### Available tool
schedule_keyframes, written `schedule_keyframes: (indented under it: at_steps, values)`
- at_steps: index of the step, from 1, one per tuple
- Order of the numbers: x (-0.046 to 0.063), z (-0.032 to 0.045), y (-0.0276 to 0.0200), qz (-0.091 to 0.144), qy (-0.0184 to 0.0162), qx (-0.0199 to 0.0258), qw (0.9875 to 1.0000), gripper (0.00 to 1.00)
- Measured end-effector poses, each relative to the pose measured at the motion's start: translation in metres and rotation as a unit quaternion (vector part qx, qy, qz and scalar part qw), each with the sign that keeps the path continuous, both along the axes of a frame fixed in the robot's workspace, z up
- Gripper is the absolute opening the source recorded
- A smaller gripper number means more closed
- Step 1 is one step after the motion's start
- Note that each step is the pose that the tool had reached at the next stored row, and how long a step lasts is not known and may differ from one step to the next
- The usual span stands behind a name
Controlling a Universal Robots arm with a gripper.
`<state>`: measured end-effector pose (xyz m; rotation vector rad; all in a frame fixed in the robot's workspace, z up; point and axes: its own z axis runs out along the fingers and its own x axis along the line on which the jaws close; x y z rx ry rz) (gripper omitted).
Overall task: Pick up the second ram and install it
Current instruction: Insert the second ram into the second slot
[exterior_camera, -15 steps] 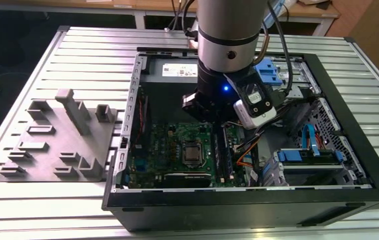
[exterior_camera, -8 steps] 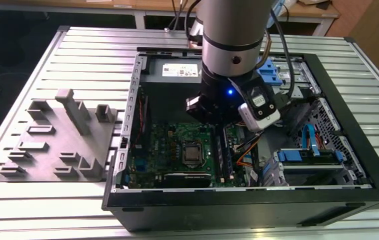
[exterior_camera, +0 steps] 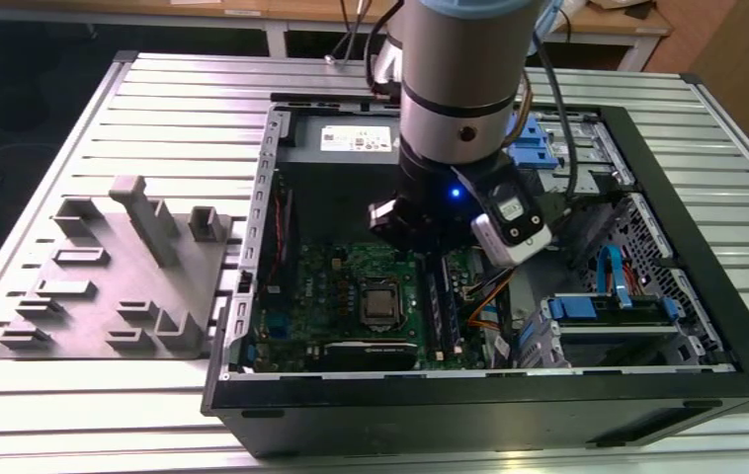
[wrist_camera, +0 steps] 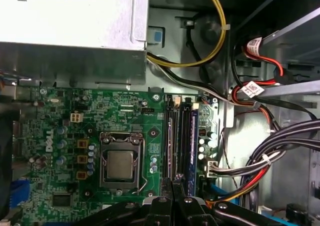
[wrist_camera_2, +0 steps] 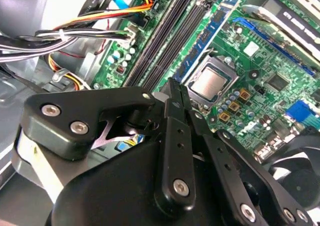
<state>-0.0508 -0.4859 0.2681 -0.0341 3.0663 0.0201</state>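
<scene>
The open case [exterior_camera: 730, 336] lies in the middle of the exterior view, with the arm standing over its centre. Above the motherboard [wrist_camera: 100, 106], the gripper [wrist_camera: 173, 183] has its fingers pressed together with nothing visible between them. A blue ram [wrist_camera: 192, 146] stands seated just beside the fingertips. Its long axis runs straight away from them, parallel to the black slots [wrist_camera: 172, 136]. I cannot tell whether it is the second.

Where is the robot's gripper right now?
Inside the open computer case, the gripper is over the motherboard, at its memory slots, beside the processor.
</scene>
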Motion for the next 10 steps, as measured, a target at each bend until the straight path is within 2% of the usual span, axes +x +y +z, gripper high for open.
schedule_keyframes:
  at_steps: [3, 7, 10]
  values:
    - [0.0001, -0.0036, 0.0000, -0.001, 0.0000, 0.0001, 1.0000, 0.09]
    - [0.0002, -0.0080, 0.0000, -0.018, 0.0000, 0.0007, 0.9998, 0.09]
    - [0.0001, -0.0111, 0.0000, -0.020, 0.0000, 0.0036, 0.9998, 0.09]
